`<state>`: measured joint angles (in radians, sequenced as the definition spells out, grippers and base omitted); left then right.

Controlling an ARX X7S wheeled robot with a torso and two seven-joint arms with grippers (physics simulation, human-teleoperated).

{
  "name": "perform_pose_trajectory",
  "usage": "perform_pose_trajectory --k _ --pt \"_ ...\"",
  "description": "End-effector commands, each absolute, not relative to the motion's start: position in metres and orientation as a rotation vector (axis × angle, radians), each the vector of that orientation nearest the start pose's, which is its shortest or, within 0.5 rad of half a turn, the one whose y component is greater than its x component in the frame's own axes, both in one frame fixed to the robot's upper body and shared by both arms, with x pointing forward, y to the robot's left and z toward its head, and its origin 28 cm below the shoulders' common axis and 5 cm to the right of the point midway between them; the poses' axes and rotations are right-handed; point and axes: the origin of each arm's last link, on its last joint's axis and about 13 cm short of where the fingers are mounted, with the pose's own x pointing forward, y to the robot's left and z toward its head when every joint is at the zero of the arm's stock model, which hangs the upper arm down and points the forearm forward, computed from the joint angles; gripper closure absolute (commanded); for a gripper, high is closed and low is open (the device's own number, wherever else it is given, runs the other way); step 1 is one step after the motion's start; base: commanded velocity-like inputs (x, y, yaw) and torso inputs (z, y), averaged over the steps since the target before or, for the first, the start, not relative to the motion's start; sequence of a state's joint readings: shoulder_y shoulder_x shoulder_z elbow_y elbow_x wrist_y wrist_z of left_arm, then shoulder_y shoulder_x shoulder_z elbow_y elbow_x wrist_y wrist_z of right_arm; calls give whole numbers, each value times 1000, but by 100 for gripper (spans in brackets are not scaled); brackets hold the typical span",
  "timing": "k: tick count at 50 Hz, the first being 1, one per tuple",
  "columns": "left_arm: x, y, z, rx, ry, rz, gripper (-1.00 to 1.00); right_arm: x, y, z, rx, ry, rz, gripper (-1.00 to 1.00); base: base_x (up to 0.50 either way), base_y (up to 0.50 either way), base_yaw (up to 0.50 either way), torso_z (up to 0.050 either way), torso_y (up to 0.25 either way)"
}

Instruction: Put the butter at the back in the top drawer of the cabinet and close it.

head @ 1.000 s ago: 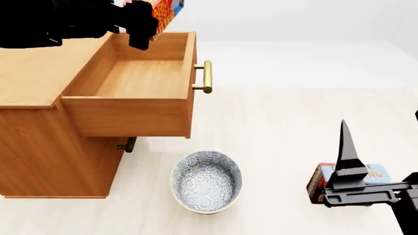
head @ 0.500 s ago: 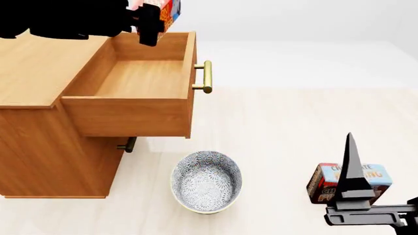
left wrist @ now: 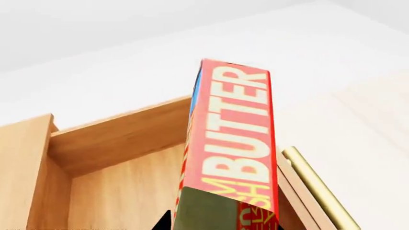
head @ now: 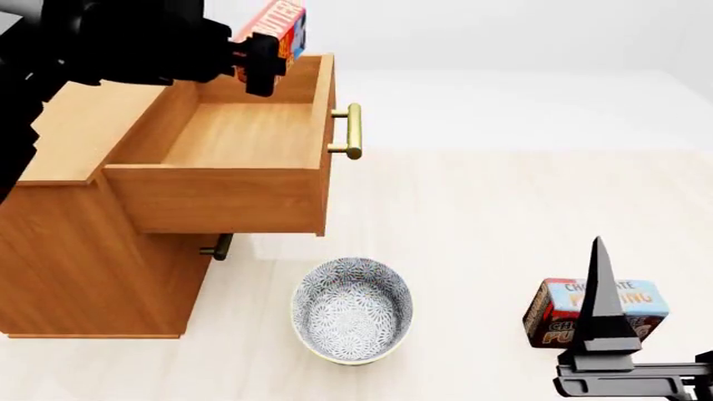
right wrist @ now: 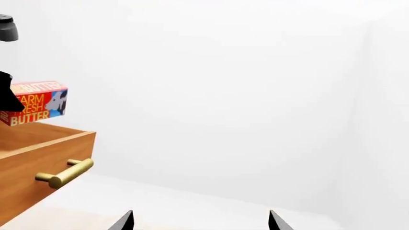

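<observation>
Wood, left wrist view: the light-brown inside of the top drawer (left wrist: pixel 121 191) is being shown as plain, smooth boards; its near end is being cut off by the frame.
Butter, left wrist view: the butter (left wrist: pixel 233 143), a red box with cream "BUTTER" lettering, is being held level over the drawer, beside the front panel; its near end is being cut off.
Left gripper, left wrist view: only dark slivers are being shown at the box's near end, so the fingers are being hidden.
Handle, left wrist view: the brass bar handle (left wrist: pixel 319 191) is being seen as a smooth round rod, partly cut off.
Cabinet, head view: the cabinet (head: pixel 78 251) is being shown in light-brown wood with its top drawer pulled out.
Left gripper, head view: the left gripper (head: pixel 259 58) is being shown black, clamped on the butter above the drawer's far rim; the arm is being stretched across the cabinet top.
Bowl, head view: a round patterned bowl (head: pixel 352 310) is being shown on the pale floor.
Pudding box, head view: the chocolate pudding box (head: pixel 557 309) is being partly covered by the right gripper (head: pixel 602 292).
Right gripper, right wrist view: two dark fingertips (right wrist: pixel 124 221) are being shown spread wide, holding nothing.
</observation>
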<state>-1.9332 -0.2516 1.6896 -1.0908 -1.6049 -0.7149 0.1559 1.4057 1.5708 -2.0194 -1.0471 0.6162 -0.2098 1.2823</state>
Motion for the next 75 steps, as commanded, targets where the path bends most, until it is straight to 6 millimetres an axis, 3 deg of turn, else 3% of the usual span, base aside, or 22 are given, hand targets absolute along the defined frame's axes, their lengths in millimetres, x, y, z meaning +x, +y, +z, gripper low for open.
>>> perform_pose_trajectory --k 1,75 --pt "401 242 362 124 388 -298 100 99 -152 203 -211 -337 -56 -100 0 0 0 0 0" --pt "408 239 312 66 561 -291 100 102 -157 196 -197 -311 -77 -100 0 0 0 0 1"
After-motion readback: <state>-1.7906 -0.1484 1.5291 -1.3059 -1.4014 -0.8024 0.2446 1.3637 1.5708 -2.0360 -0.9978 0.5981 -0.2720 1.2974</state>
